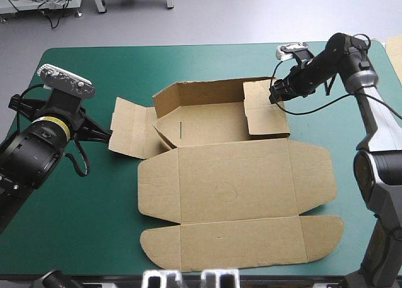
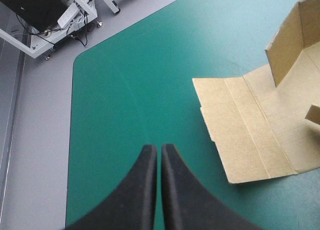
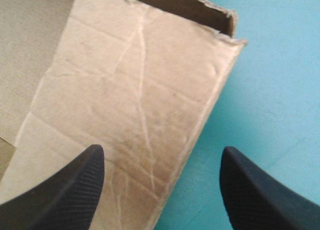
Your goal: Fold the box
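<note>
The brown box (image 1: 232,200) lies open in the middle of the teal-green table, its wide lid panels flat toward the front. Its back wall (image 1: 201,90) stands raised, the left side flap (image 1: 129,128) lies flat, and the right side flap (image 1: 267,112) is raised. My left gripper (image 1: 107,133) is shut and empty, just left of the left flap (image 2: 245,135); its tips (image 2: 159,147) are over bare cover. My right gripper (image 1: 274,95) is open above the right flap (image 3: 130,89), and that flap's outer edge runs between its fingers (image 3: 160,152).
Bare teal-green cover (image 1: 81,225) stretches left of and behind the box. The table's far left corner (image 2: 80,57) and grey floor lie beyond the left gripper. A pale brown sheet edge (image 1: 396,53) shows at the table's right edge.
</note>
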{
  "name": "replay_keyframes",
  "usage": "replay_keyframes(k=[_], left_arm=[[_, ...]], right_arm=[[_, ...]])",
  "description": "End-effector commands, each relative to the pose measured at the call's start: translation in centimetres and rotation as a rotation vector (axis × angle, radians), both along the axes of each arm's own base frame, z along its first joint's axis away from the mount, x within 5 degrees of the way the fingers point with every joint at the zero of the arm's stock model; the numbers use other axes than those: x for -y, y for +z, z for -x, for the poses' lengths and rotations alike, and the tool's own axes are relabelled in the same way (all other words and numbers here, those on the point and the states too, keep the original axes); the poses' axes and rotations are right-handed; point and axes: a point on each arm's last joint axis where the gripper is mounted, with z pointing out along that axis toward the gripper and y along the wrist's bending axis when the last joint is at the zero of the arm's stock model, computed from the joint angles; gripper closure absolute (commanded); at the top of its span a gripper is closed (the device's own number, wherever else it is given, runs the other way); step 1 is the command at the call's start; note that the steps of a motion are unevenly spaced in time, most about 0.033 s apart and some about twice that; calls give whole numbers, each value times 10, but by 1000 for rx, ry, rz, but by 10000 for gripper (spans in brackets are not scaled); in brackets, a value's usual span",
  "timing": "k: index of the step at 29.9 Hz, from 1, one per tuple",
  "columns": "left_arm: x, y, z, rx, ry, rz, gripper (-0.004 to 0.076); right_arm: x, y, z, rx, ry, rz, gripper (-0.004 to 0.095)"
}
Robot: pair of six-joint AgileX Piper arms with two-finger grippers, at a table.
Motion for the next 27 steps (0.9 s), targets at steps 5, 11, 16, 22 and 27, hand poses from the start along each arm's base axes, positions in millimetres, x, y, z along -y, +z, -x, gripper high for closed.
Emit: replay_keyframes(k=[5,11,16,22,27], left_arm=[[-2,18,3,107,-23,27,710],[-2,18,3,108,-24,27,710],[-2,18,3,108,-24,27,710],[-2,18,3,105,-25,31,710],[-2,18,3,104,-26,34,710]], right_arm=[[-8,55,27,100,-8,-34,246],[-27,36,25,59,3,95,246],[-31,17,17,21,-30,180,246],[-33,1,10,-24,-45,176,246],[-38,-16,3,-76,-67,159,322]])
